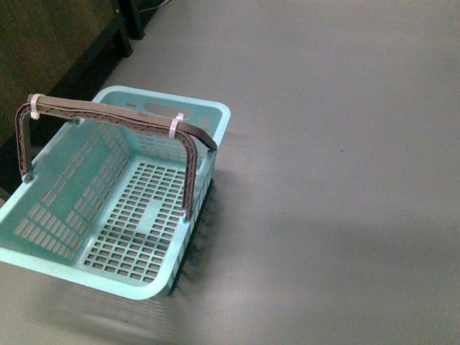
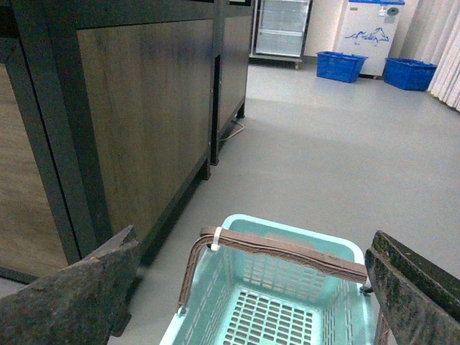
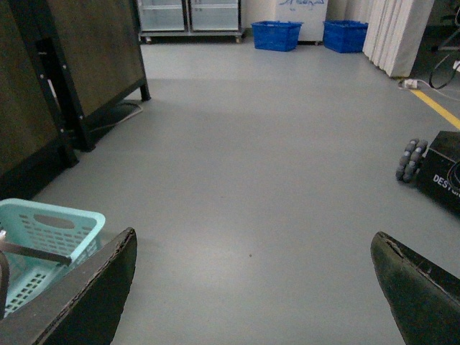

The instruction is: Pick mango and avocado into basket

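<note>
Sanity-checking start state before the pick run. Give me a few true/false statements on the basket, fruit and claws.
1. The teal shopping basket is empty. True.
2. A mango lies on the basket floor. False: no fruit shows in any view.
3. The brown handles are raised and joined by white zip ties. True.
4. Both claws are shut. False: the left claw and the right claw are both wide open, holding nothing.
5. The basket stands on a table. False: it sits on the grey floor.
</note>
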